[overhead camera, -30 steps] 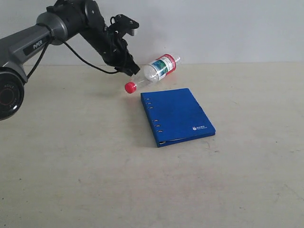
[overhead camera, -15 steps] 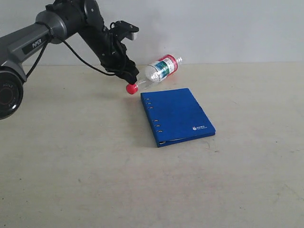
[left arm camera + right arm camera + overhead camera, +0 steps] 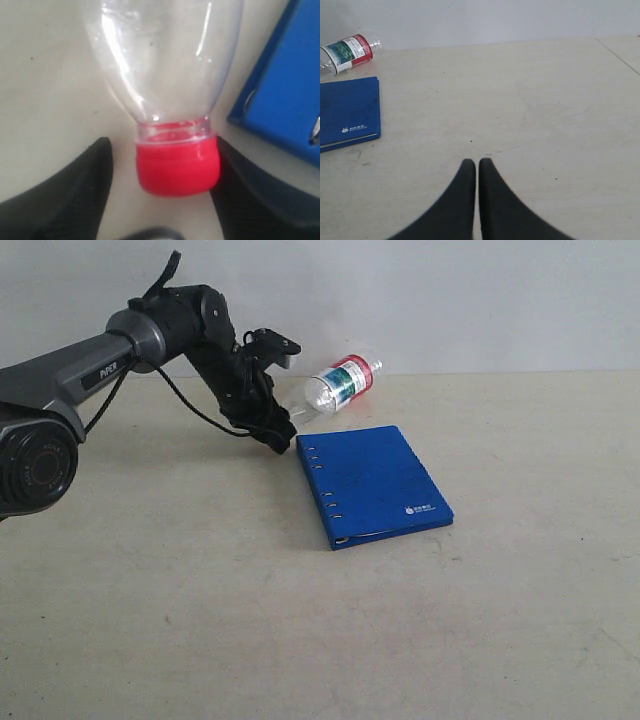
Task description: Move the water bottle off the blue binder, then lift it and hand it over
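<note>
You have a clear water bottle (image 3: 335, 388), red cap (image 3: 177, 167), green-white-red label (image 3: 345, 377), deep-blue binder (image 3: 372, 485) with white logo (image 3: 421, 508), black left gripper (image 3: 162, 142), beige table (image 3: 200, 590)

The left arm (image 3: 90, 365) is showing a grey tube lettered PiPER, black joints and a looping black cable (image 3: 195, 410); the left claw (image 3: 280, 435) and right claw (image 3: 477, 172) are showing tapered black fingers.

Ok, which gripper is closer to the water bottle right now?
Left. The left gripper is open at the water bottle, with a finger on each side of its red cap. The right gripper is shut over the table, far from the bottle.
</note>
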Available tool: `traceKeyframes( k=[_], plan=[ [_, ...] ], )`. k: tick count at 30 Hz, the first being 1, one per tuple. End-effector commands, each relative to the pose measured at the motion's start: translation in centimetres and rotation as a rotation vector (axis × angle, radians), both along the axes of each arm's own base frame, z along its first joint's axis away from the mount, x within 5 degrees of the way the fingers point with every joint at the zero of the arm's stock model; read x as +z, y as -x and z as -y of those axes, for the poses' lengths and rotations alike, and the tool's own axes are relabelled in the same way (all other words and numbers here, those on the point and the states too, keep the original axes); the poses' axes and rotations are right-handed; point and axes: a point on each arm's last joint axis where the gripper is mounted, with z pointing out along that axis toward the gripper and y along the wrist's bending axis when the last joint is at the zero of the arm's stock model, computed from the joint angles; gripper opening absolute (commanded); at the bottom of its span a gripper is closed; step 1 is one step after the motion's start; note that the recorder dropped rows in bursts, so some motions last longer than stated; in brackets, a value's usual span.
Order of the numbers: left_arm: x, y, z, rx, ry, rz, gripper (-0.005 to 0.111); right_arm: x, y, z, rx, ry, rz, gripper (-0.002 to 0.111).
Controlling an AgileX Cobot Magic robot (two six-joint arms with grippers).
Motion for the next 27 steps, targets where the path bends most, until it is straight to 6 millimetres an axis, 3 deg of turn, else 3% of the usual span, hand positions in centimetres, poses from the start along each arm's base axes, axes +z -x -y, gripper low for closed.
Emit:
traceKeyframes(
  k=[1,12,14,20,24,27],
  plan=[
    [0.4,0.1,0.7,0.012,0.063,-0.006,0.052,0.1,0.0,0.0,-0.003,0.005,0.01,0.0],
    [0.8,-0.6,1.1,0.041,0.124,0.066,0.05,0.1,0.0,0.0,-0.003,0.005,0.01,0.0],
    [0.8,-0.7,1.1,0.044,0.126,0.075,0.042,0.1,0.0,0.0,-0.003,0.005,0.01,0.0],
    [0.8,-0.5,1.1,0.038,0.122,0.06,0.004,0.1,0.0,0.0,-0.003,0.005,0.01,0.0],
    [0.8,-0.3,0.7,0.019,0.072,0.04,0.004,0.1,0.0,0.0,-0.003,0.005,0.01,0.0],
    [2.0,0.0,-0.1,0.021,-0.011,0.034,0.004,0.1,0.0,0.0,-0.003,0.005,0.01,0.0]
  ],
)
